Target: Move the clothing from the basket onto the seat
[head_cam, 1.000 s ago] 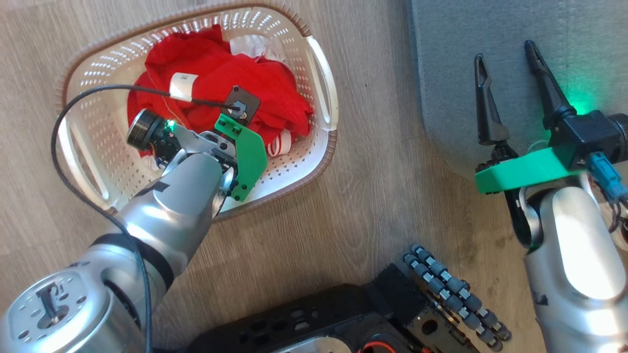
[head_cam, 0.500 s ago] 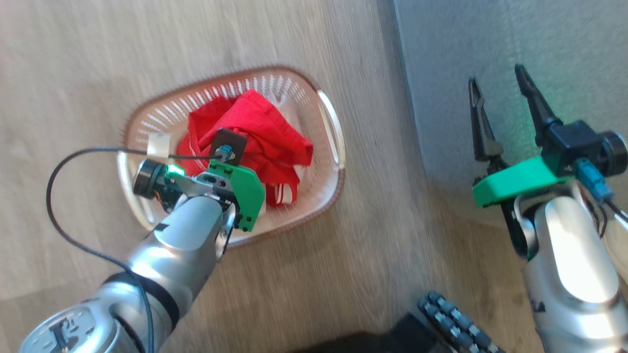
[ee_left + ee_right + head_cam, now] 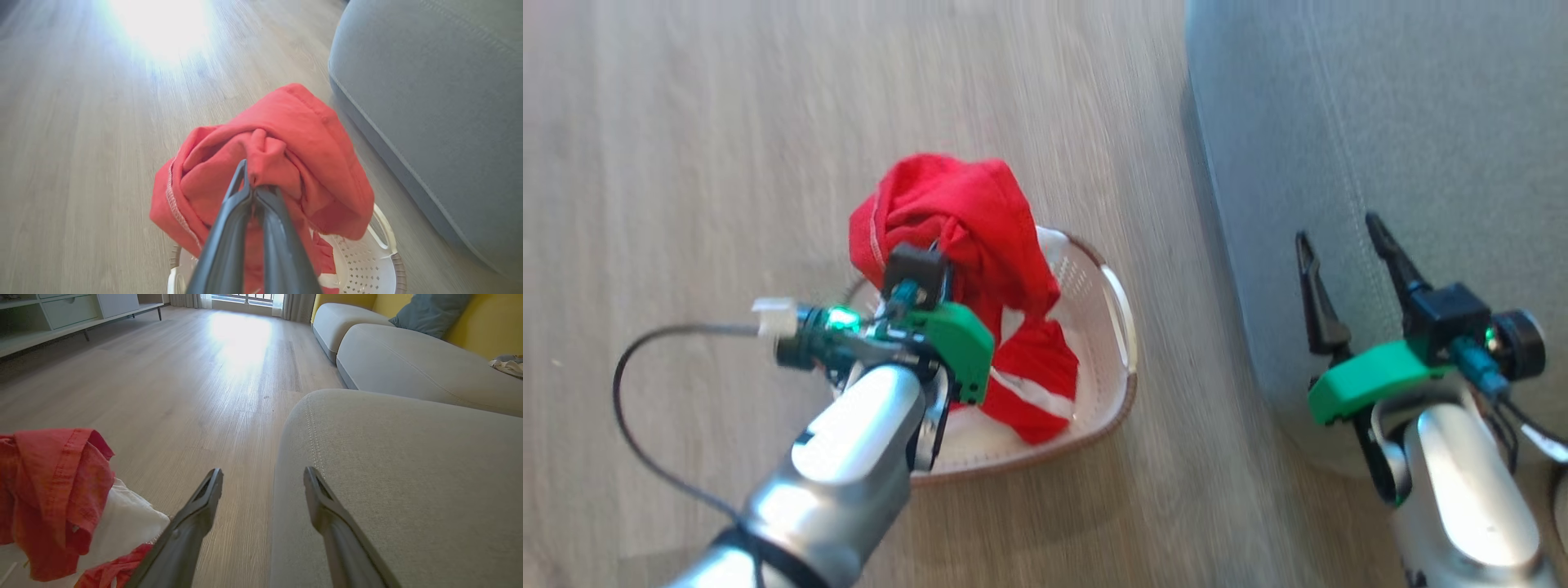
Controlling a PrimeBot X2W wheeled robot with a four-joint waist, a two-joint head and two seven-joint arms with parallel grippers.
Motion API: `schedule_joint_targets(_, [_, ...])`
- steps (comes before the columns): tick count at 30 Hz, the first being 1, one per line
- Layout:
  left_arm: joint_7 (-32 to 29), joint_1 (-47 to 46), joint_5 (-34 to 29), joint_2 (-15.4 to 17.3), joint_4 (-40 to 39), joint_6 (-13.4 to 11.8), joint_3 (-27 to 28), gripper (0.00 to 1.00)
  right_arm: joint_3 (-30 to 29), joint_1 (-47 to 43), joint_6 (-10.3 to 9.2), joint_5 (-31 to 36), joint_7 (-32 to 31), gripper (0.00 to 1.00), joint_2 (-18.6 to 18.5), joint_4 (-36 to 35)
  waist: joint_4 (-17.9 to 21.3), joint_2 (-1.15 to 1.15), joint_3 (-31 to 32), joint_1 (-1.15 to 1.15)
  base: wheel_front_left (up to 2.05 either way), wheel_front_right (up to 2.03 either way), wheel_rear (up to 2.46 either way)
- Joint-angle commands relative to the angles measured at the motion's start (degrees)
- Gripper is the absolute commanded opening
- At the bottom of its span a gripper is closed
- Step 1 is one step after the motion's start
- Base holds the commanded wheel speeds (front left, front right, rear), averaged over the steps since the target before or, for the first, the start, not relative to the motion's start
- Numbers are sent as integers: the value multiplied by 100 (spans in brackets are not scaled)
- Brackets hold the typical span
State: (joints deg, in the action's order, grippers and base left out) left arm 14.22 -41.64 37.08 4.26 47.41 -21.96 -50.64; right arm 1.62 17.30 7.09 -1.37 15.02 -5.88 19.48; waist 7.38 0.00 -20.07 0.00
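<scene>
Dangling from the left gripper (image 3: 251,179), a bunch of the clothing (image 3: 286,134) hung above the basket (image 3: 1123,327), the jaws clamped together on a fold of red fabric at the very top of the bundle. And the right gripper (image 3: 1338,229)? Wide apart, holding nothing, poised over the near edge of the seat (image 3: 1380,122).

By my reading, this was early going. No red fabric lay on the part of the seat that could be seen, so nothing looked delivered. The pick was made but the carry across was not: the bundle sat over the basket, on the wooden floor (image 3: 727,163) side, with the seat just beside it to the right. More red with a white stripe lay down in the basket. Whether that was the tail of the held piece or a separate garment, I couldn't tell.

As for lie, the bundle's long axis ran from the pinch down to the basket, near enough vertical. The gathered end pointed up at the fingers and the loose end trailed into the basket.
</scene>
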Motion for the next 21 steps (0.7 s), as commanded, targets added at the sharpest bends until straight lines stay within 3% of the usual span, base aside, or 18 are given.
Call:
schedule_joint_targets(1, [76, 102, -315, 155, -453, -64, 430, 0, 81, -143, 40, 73, -2, 100, 6, -108, -193, 0, 441, 0, 0, 0, 0])
schedule_joint_targets(9, [77, 1103, -1549, 187, -2018, 50, 1786, 0, 35, -506, 40, 100, -2, 100, 89, -12, -323, 0, 1131, 0, 0, 0, 0])
schedule_joint_targets(21, [77, 2047, -2534, 1, -3969, 460, 3313, 0, 322, -891, 40, 42, -2, 100, 122, -210, -397, 0, 1721, 0, 0, 0, 0])
